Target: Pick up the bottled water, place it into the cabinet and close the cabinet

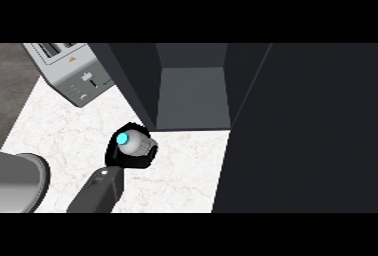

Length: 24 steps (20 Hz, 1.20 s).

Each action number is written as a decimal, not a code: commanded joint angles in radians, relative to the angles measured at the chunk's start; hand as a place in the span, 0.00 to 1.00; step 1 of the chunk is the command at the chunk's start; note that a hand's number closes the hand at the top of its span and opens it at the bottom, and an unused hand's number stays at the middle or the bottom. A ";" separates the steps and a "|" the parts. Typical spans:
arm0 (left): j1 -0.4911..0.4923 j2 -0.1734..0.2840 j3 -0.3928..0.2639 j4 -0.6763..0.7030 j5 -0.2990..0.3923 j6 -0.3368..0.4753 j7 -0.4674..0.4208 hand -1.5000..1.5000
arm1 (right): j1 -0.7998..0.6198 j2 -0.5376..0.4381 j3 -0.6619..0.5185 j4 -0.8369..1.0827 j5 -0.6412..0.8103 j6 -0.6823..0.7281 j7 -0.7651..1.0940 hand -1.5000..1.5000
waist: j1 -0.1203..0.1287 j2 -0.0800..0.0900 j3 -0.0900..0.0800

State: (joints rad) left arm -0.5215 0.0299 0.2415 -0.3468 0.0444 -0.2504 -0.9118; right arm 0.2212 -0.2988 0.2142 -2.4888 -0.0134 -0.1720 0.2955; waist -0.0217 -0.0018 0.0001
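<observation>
The bottled water (pixel 135 142), pale grey with a cyan cap, shows from above on the white marble counter (pixel 181 170). My left hand (pixel 130 158) is shut on it, black fingers curled round its sides and hiding most of its body. It is just in front of the left front corner of the open dark cabinet (pixel 192 95), whose grey inner floor shows bare. The cabinet's door (pixel 303 130) stands swung open at the right. My right hand does not show.
A silver toaster (pixel 70 72) stands at the back left, next to the cabinet's left wall. A rounded grey shape (pixel 21 182) fills the lower left corner. The open door covers the counter's right side.
</observation>
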 commanded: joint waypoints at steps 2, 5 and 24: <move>-0.059 -0.029 -0.100 0.005 0.089 -0.025 -0.005 1.00 | 0.024 -0.009 -0.122 -0.093 -0.165 0.038 0.039 0.00 | -0.002 -0.002 0.000; -0.081 -0.028 -0.144 -0.016 0.149 0.000 0.048 1.00 | 0.105 0.008 -0.120 -0.074 -0.156 0.070 -0.034 0.00 | -0.014 -0.008 0.002; -0.245 -0.025 -0.243 -0.027 0.319 0.122 0.174 1.00 | 0.018 0.032 -0.298 0.060 -0.288 0.175 -0.054 0.00 | -0.084 -0.007 0.001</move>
State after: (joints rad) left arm -0.5773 0.1031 0.0288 -0.3000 0.3314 -0.1645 -0.7757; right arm 0.2378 -0.2707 -0.0520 -2.4074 -0.1851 -0.0112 0.2220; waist -0.0595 -0.0079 0.0118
